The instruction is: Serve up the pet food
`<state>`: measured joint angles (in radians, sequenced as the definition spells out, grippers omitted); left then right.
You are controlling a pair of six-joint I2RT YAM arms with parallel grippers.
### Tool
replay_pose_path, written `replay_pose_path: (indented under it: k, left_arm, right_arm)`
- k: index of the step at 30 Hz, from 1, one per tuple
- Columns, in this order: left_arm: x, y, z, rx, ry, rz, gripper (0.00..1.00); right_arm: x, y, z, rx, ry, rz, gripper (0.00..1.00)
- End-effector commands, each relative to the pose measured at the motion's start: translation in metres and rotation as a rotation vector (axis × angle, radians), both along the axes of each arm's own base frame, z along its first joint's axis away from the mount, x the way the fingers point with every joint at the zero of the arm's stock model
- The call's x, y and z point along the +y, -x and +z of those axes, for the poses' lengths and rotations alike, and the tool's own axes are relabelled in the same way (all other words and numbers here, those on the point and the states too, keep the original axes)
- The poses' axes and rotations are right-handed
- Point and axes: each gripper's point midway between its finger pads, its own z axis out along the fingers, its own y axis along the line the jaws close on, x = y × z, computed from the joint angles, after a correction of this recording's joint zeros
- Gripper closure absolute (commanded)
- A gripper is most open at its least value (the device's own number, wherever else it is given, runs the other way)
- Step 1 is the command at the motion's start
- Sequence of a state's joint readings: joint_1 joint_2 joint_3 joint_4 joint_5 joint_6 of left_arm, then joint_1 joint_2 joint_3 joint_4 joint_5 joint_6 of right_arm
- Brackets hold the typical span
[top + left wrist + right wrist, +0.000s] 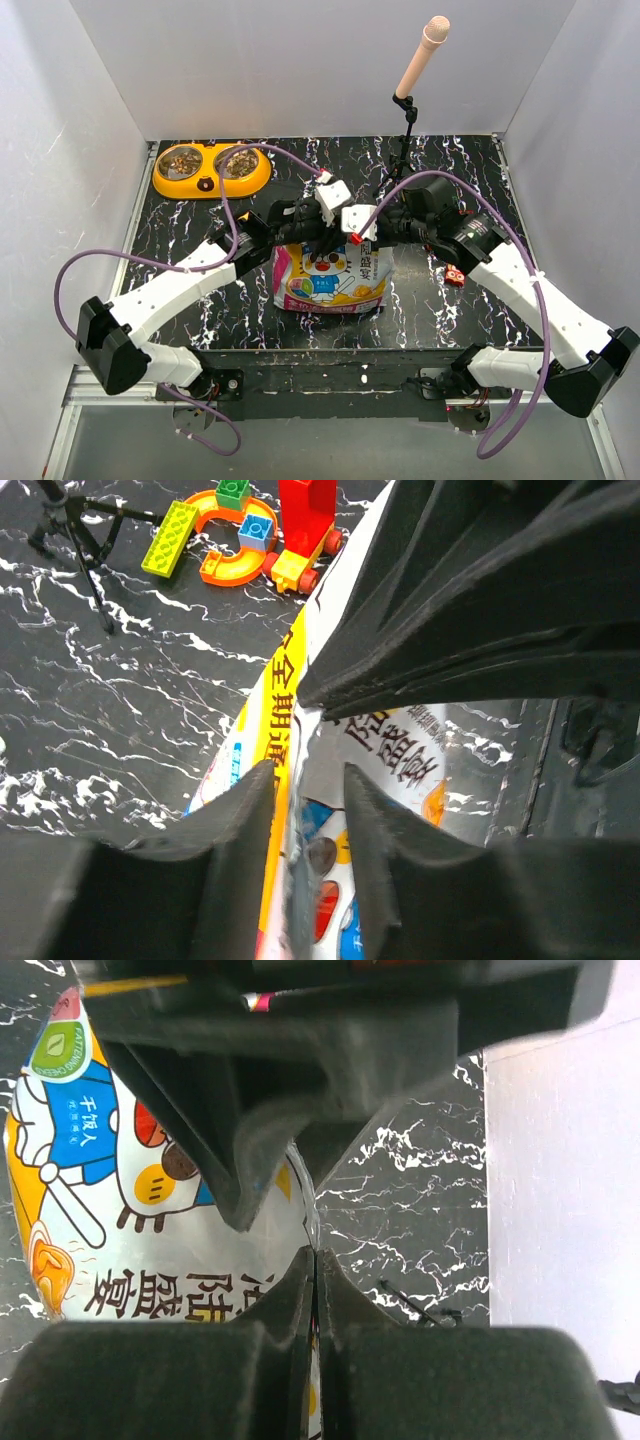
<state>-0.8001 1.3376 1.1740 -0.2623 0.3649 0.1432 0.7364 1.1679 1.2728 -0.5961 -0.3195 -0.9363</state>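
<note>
Only the right gripper pinches the bag; only left wrist shows, seemingly, toy bricks.

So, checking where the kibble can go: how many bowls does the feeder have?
2: both in the orange feeder at the table's far left, left bowl and right bowl, side by side, each already holding kibble.
</note>
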Motion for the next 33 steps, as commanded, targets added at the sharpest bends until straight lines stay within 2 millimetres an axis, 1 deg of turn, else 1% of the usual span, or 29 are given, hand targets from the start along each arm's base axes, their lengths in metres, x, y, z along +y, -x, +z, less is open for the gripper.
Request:
replay_pose_path:
  k: [1,2,4,6,8,9,10,11,12,13,15,18,21,26,27,28,30,31,33]
  left_arm:
    - [0.018,0.007,0.045,-0.085,0.078,0.05,0.62]
    - [0.023,0.01,0.04,-0.087,0.067,0.057,0.6]
    - [0.033,0.012,0.03,-0.077,0.041,0.076,0.6]
    - [0.039,0.013,0.017,-0.063,0.01,0.089,0.6]
    - [0.041,0.013,0.014,-0.066,-0.001,0.09,0.61]
    - [0.041,0.012,0.013,-0.067,-0.004,0.089,0.68]
    - [0.042,0.011,0.013,-0.067,-0.007,0.093,0.83]
    - [0.042,0.01,0.013,-0.064,-0.011,0.094,0.96]
    - [0.042,0.009,0.015,-0.067,-0.015,0.089,1.0]
    - [0.04,0.01,0.018,-0.067,-0.01,0.079,1.0]
    - [0.038,0.011,0.024,-0.071,0.005,0.067,1.0]
    - [0.038,0.011,0.034,-0.078,0.03,0.072,1.0]
    - [0.039,0.012,0.044,-0.081,0.052,0.082,1.0]
    - [0.042,0.015,0.059,-0.087,0.081,0.09,1.0]
    - [0.042,0.016,0.058,-0.08,0.078,0.091,0.99]
    - [0.043,0.016,0.058,-0.078,0.076,0.091,0.88]
    - [0.046,0.017,0.058,-0.073,0.072,0.106,0.68]
    - [0.05,0.019,0.058,-0.072,0.072,0.114,0.62]
    - [0.059,0.022,0.06,-0.084,0.062,0.138,0.59]
  right_arm:
    - [0.002,-0.003,0.007,-0.03,-0.04,-0.028,0.99]
    - [0.0,0.0,0.008,-0.026,-0.043,-0.026,0.99]
    - [-0.003,0.004,0.008,-0.018,-0.034,-0.024,0.99]
    - [-0.005,0.006,0.006,-0.022,-0.034,-0.021,0.99]
    - [-0.006,0.007,0.004,-0.027,-0.035,-0.023,0.99]
    - [-0.007,0.006,0.004,-0.036,-0.037,-0.025,0.88]
    - [-0.007,0.004,0.004,-0.045,-0.044,-0.035,0.79]
    - [-0.008,0.003,0.003,-0.051,-0.045,-0.042,0.75]
    - [-0.009,0.002,0.002,-0.055,-0.045,-0.049,0.74]
    - [-0.008,0.002,0.0,-0.051,-0.04,-0.046,0.72]
    - [-0.007,0.002,0.0,-0.044,-0.04,-0.043,0.66]
    - [0.0,0.002,0.002,-0.037,-0.049,-0.022,0.62]
    - [0.009,0.001,0.004,-0.049,-0.052,-0.003,0.61]
    - [0.026,0.001,0.001,-0.057,-0.049,0.028,0.61]
    - [0.029,0.0,0.001,-0.064,-0.046,0.024,0.65]
    - [0.032,-0.002,0.001,-0.075,-0.039,0.019,0.74]
    - [0.033,-0.008,0.002,-0.089,-0.021,-0.004,0.98]
    - [0.032,-0.009,0.0,-0.088,-0.006,-0.012,0.99]
    - [0.028,-0.006,0.003,-0.08,-0.002,-0.008,0.99]
